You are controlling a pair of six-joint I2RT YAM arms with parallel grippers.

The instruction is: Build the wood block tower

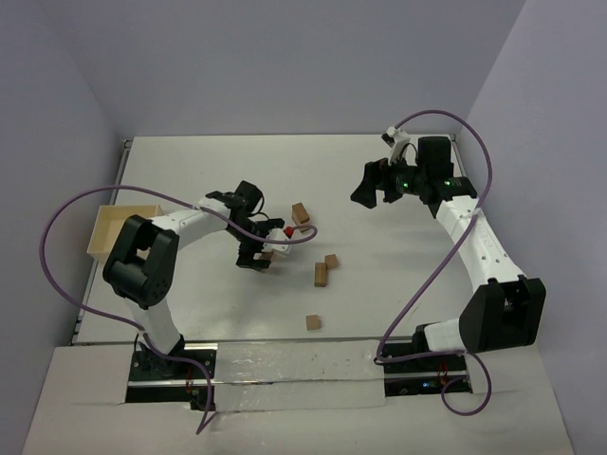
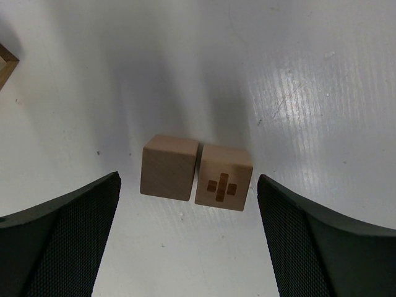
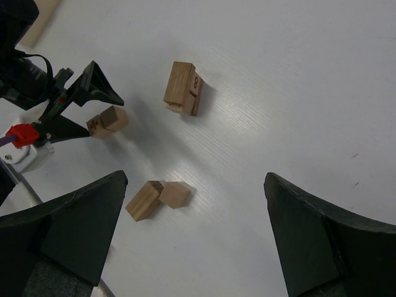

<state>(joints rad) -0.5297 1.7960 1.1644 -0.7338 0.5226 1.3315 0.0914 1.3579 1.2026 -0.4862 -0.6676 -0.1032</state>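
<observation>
Several tan wood blocks lie scattered on the white table; no tower stands. My left gripper (image 1: 256, 253) is open, low over two cubes that touch side by side: a plain one (image 2: 169, 167) and one with a dark plus mark (image 2: 223, 177). In the left wrist view the gripper (image 2: 189, 192) has one finger on each side of the pair, apart from both. My right gripper (image 1: 372, 196) is open and empty, raised over the far right of the table (image 3: 195, 180). Other blocks are a pair (image 1: 301, 214), a long block (image 1: 321, 275) with a cube (image 1: 331, 260), and a lone cube (image 1: 313, 322).
A pale shallow tray (image 1: 106, 230) sits at the table's left edge, behind the left arm. The right wrist view shows the left gripper (image 3: 74, 105) over its two cubes (image 3: 108, 120), a marked block pair (image 3: 183, 88) and a nearer pair (image 3: 154, 198).
</observation>
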